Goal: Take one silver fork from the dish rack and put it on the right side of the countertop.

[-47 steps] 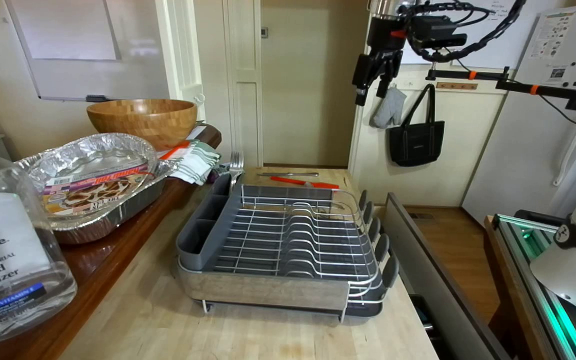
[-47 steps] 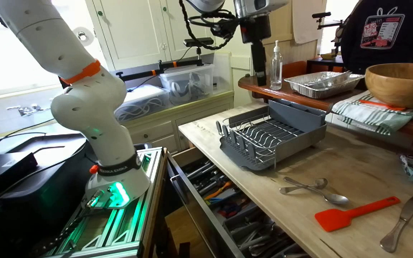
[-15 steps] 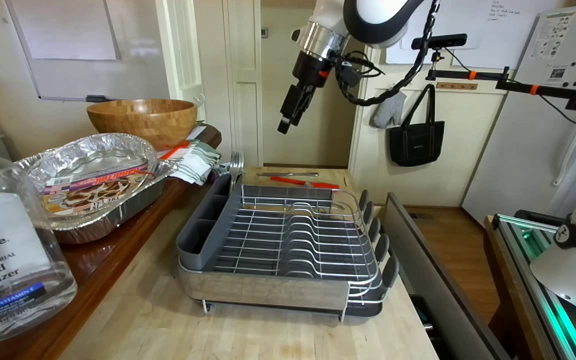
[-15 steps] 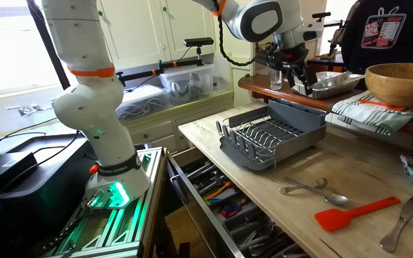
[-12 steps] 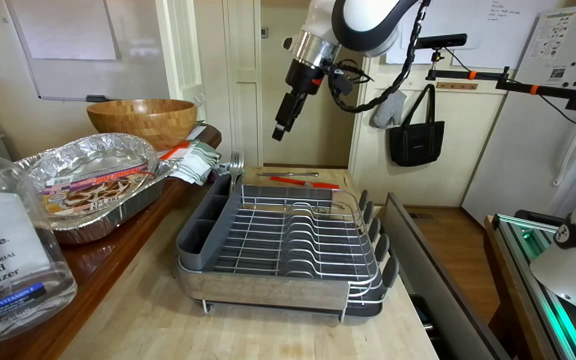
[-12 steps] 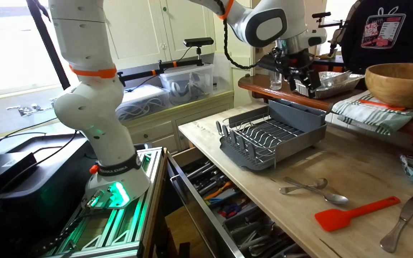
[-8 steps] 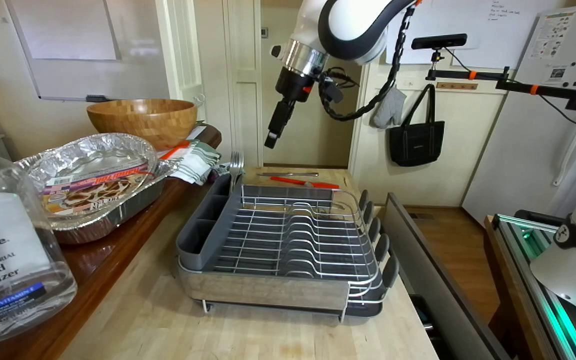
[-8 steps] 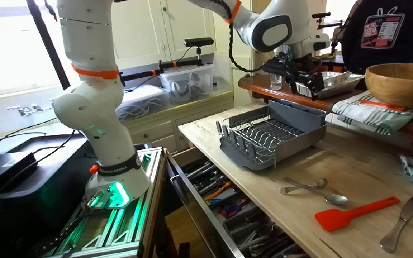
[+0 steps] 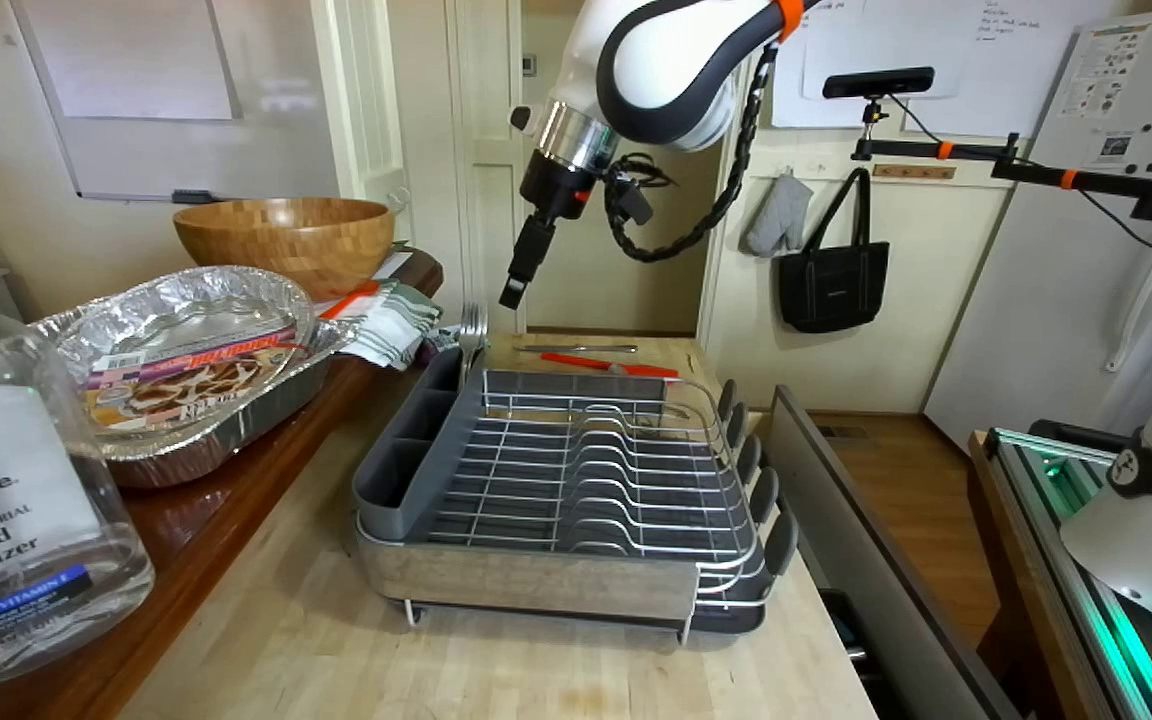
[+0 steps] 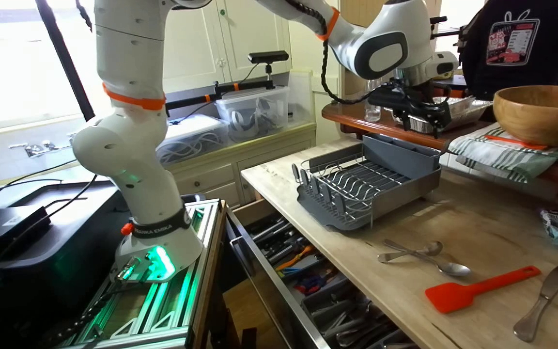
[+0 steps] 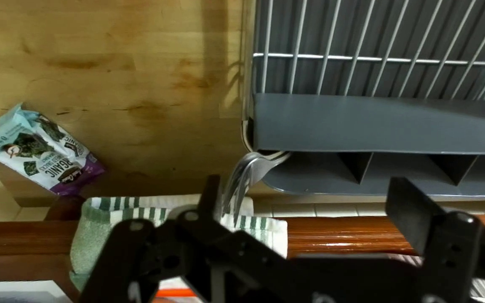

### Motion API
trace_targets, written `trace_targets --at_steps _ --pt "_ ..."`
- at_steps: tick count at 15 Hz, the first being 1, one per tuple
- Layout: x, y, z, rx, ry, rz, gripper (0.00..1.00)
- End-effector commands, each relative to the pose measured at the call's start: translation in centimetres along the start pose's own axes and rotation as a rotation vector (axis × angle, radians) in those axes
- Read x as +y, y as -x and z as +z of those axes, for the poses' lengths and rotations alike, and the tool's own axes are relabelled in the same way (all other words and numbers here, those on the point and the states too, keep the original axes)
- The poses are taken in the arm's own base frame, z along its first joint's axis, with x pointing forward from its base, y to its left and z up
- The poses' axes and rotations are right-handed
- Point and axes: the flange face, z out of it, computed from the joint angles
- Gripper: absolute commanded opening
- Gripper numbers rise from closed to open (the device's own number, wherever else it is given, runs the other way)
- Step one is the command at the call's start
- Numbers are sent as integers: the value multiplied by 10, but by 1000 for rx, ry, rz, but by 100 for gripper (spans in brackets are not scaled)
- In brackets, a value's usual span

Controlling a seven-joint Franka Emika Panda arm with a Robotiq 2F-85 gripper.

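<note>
Silver forks [image 9: 473,335] stand tines up in the far end of the grey caddy [image 9: 426,415] of the dish rack [image 9: 536,580]. In the wrist view the forks [image 11: 246,172] lean out over the caddy's end, near my left finger [image 11: 212,193]. My gripper [image 11: 307,185] is open with nothing between its fingers. In both exterior views the gripper [image 9: 513,292] [image 10: 422,127] hangs above the forks' end of the caddy. The rack [image 10: 405,194] sits on the tan wooden countertop [image 10: 482,218]. How many forks there are is hard to tell.
Two spoons [image 10: 424,254], a red spatula [image 10: 477,288], a knife [image 10: 543,303] and a snack bag [image 11: 42,153] lie on the countertop. A raised brown ledge [image 10: 337,116] beside it bears a foil tray [image 9: 186,440], towel [image 10: 511,155], bowl [image 9: 286,240] and sanitizer bottle [image 9: 16,560]. A drawer [image 10: 279,286] stands open.
In the exterior views my gripper has swung across from the robot's side and come lower, over the caddy's fork end. The forks and rack have not moved.
</note>
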Motion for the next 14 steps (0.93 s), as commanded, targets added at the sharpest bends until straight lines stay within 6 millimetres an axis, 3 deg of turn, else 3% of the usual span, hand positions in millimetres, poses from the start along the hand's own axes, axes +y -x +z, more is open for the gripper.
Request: trace_targets --at_steps 1,14 --pt "10 -10 16 38 -5 -13 100" --pt "4 -34 43 68 -40 -39 100"
